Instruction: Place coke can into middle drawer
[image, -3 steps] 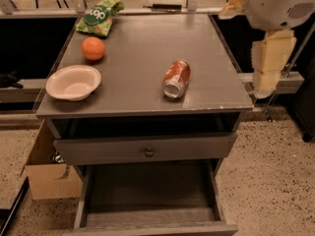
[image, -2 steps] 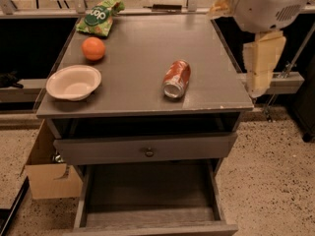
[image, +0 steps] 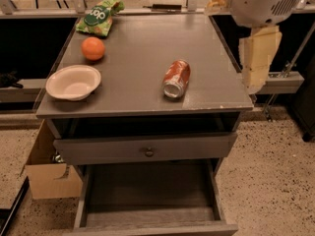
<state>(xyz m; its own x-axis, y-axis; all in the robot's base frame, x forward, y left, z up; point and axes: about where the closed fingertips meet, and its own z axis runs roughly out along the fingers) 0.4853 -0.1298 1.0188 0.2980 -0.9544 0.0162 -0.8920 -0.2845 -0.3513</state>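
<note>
Coke can [image: 176, 78] on its side on cabinet top [image: 138, 43], silver end toward camera, white lettering unreadable. Green chip bag [image: 97, 16] print illegible. Middle drawer [image: 147, 188] pulled out below. Gripper [image: 253, 80] hangs off cabinet's right edge, open-or-closed state: cannot tell; shifted slightly left since earlier, can unmoved.

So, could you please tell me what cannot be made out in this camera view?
Camera view:
1. Pincer, hanging right of the cabinet: open or shut unclear; arm cut off by top edge.
2. Middle drawer: front cut off by bottom edge.
3. Cardboard box: inside hidden behind the cabinet.
</note>
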